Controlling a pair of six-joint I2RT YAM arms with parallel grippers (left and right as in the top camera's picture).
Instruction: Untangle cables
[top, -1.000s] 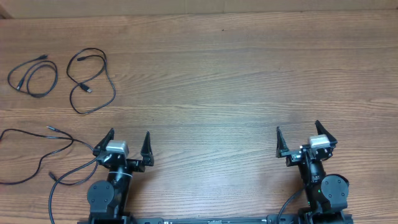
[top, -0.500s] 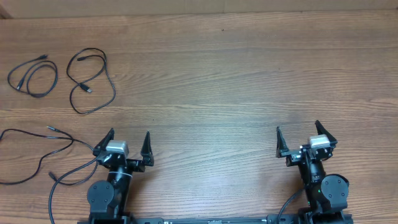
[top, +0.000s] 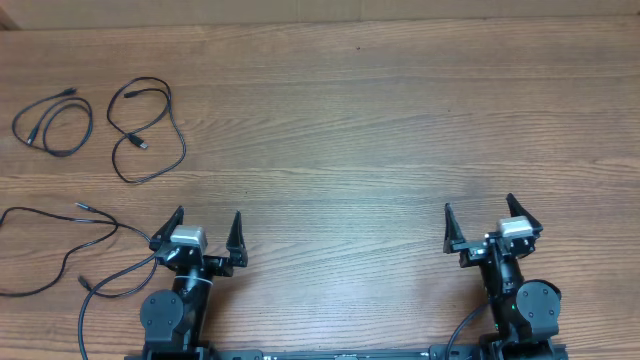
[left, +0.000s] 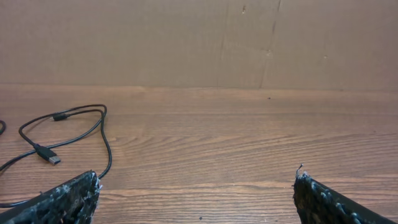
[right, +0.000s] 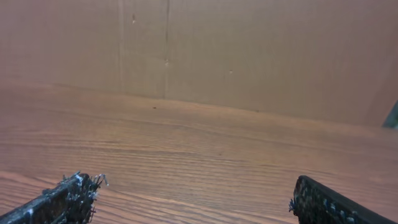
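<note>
Right now, w/ my left gripper (top: 208, 232) & right gripper (top: 490, 222) both spread wide & empty, nearest cable (top: 112, 223) lies just beside my left arm (top: 175, 310), so a careless swing could snag it & drag it onto the looped cable (top: 180, 140) & far-left cable (top: 90, 122) beyond; table (top: 400, 120) is bare centre/right to the back wall (left: 186, 37).
</note>
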